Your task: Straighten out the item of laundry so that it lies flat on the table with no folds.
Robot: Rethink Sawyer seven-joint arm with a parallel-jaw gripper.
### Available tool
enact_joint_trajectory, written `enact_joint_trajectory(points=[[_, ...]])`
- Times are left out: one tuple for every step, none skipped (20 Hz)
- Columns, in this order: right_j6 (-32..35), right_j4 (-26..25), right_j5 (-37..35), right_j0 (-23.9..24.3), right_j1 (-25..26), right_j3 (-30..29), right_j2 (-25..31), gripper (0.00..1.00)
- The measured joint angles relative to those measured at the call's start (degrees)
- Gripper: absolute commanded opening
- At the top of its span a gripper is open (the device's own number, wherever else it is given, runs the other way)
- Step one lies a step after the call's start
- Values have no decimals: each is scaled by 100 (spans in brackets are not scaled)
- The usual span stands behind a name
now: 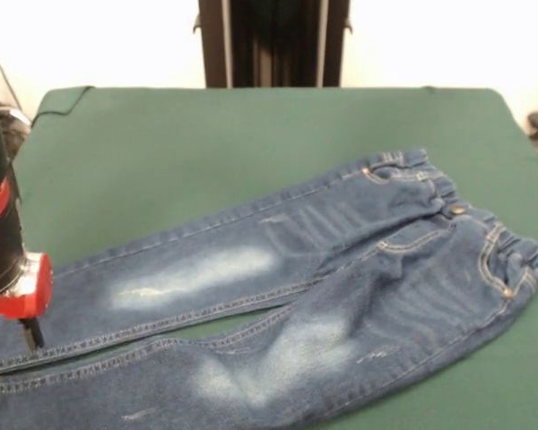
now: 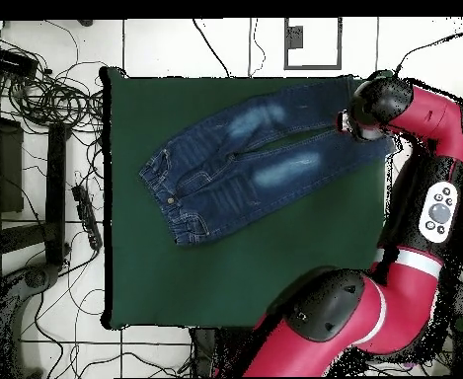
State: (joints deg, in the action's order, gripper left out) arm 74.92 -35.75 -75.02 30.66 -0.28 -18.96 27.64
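Observation:
The item of laundry, a small pair of blue jeans (image 1: 341, 269), lies spread on the green table (image 1: 161, 143). In the front view its elastic waistband is at the right and both legs, each with a faded whitish patch, run to the lower left corner, with a narrow gap between them. My gripper (image 1: 31, 333) hangs at the far left, its tip down on the upper leg near the cuff end. In the overhead view the jeans (image 2: 235, 158) lie across the table's (image 2: 235, 266) upper half. There the arm's wrist (image 2: 378, 104) covers the cuffs and hides the gripper.
My red arm (image 2: 423, 197) curves along the table's right edge and bottom corner in the overhead view. Cables and black equipment (image 2: 38, 99) lie on the floor left of the table. Bare green cloth stretches below the jeans.

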Motion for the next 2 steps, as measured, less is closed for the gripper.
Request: enact_joint_trajectory(points=[[5,-1,-1,-1,-3,-2,-18,100],[11,-1,-1,-3,-6,-3,-36,100]])
